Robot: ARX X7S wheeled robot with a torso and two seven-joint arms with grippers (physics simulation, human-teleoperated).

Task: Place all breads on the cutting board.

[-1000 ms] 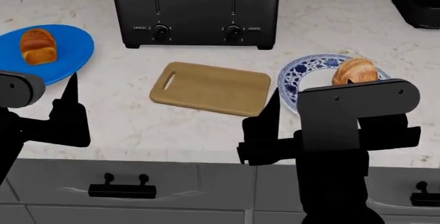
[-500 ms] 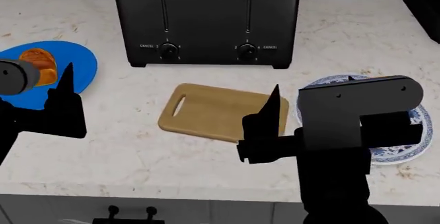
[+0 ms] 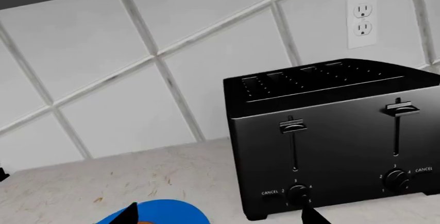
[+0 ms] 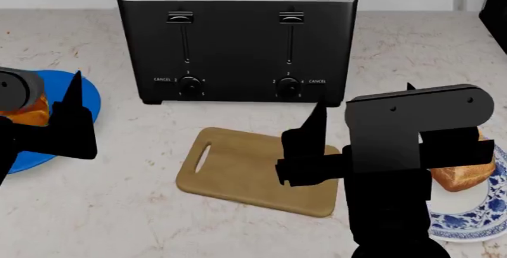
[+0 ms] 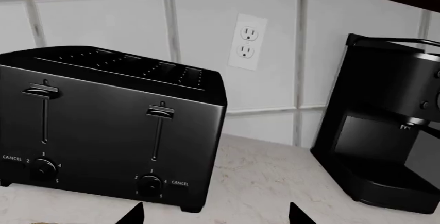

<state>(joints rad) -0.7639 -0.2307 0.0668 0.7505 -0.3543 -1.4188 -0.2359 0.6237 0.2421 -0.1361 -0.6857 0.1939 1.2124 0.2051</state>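
The cutting board [image 4: 253, 172] lies flat on the counter in front of the toaster, handle slot to the left. One bread [image 4: 30, 113] sits on the blue plate [image 4: 85, 99] at far left, partly hidden by my left arm. The other bread [image 4: 466, 172] rests on the patterned plate [image 4: 467, 217] at right, half hidden behind my right arm. My left gripper [image 4: 73, 107] [image 3: 220, 217] hovers open over the blue plate's [image 3: 168, 211] edge. Above the board's right end, my right gripper [image 4: 314, 129] [image 5: 216, 214] is open and holds nothing.
A black four-slot toaster [image 4: 236, 38] [image 3: 333, 136] [image 5: 110, 126] stands behind the board. A black coffee machine [image 5: 388, 131] stands to its right, against a tiled wall with an outlet [image 5: 248, 41]. Marble counter [image 4: 119, 204] surrounds the board.
The head view has moved in over the counter, so the toaster, board and plates sit lower and larger, and the drawer fronts are out of view. Both grippers remain open and hold nothing.
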